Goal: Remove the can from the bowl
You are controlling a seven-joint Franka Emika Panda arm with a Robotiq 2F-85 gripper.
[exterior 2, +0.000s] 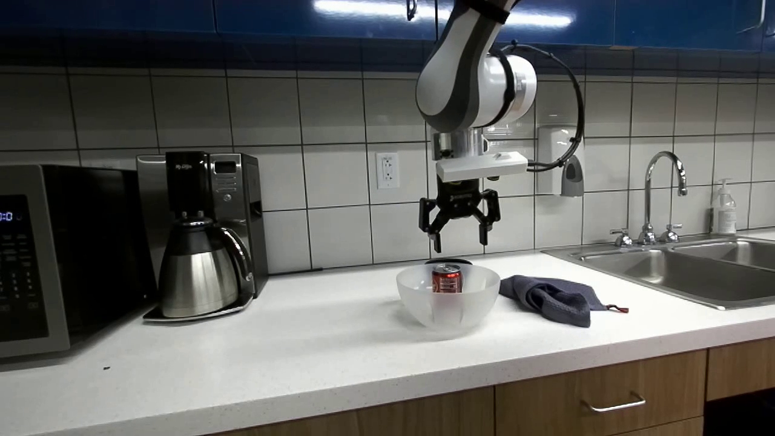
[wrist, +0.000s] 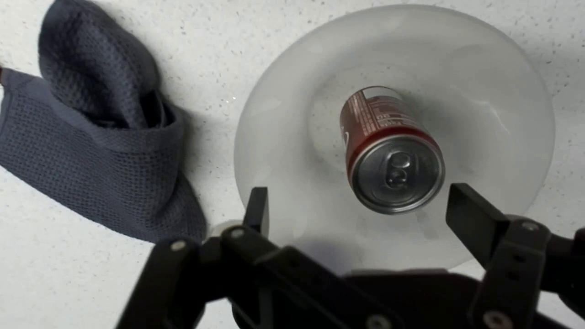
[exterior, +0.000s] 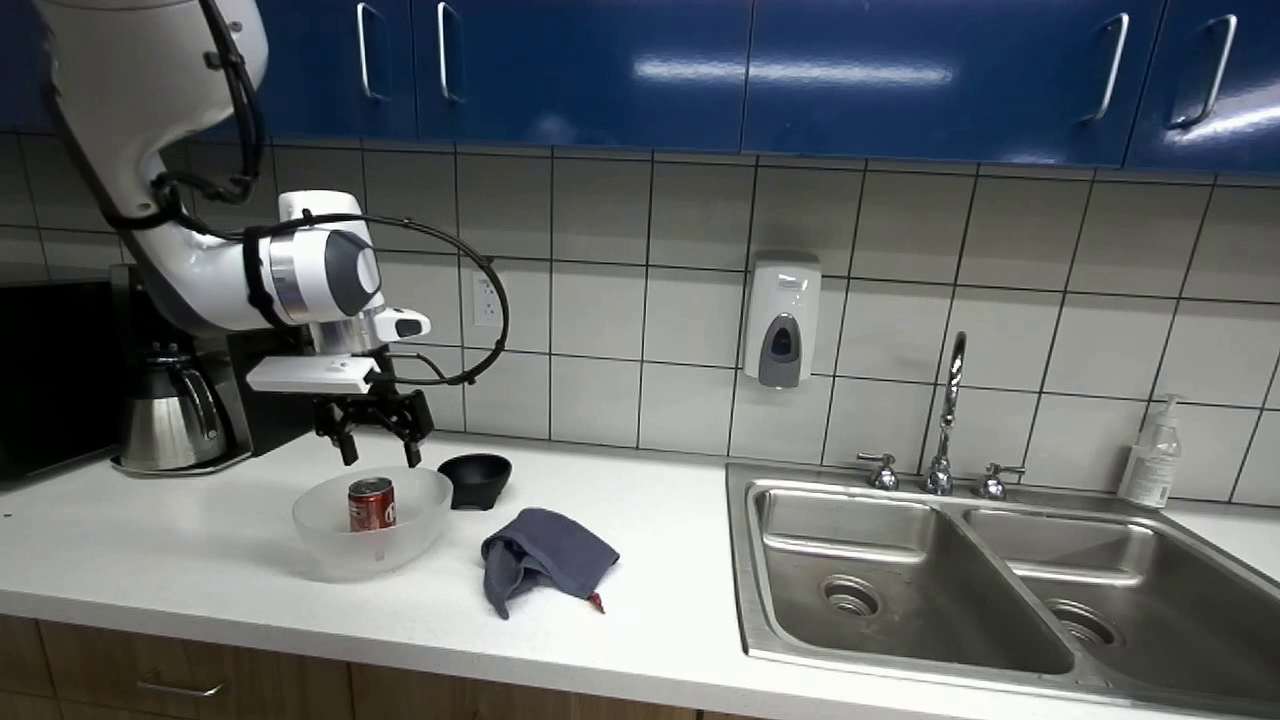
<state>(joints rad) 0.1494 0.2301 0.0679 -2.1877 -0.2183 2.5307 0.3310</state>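
The small dark red-brown cylindrical can [exterior 2: 447,282] with a silvery top stands upright inside the wide, whitish translucent round bowl [exterior 2: 416,301], which sits on the white speckled bench [exterior 2: 303,363]. Above the bowl, toward its far side, hangs the black two-fingered claw [exterior 2: 460,246], its fingers pointing down and spread wider than the can, clear of it and holding nothing. A small round black cup [exterior: 478,480] sits just beyond the bowl, on its far side; whether the two touch I cannot tell. Right of the bowl, and apart from it, lies a crumpled, textured dark blue-grey cloth [exterior: 562,550] with a small red tag [exterior: 597,601] at its right end. Farther right, a stainless-steel double-basin sink [exterior: 750,610] is set into the bench, with a pale pump bottle [exterior: 1153,460] at its far edge. On the left, near the tiled wall [exterior 2: 336,181], stands a black and steel coffee maker [exterior 2: 242,188] with a steel jug [exterior 2: 198,275] in it, and left of that a black and grey microwave [exterior 2: 54,290].
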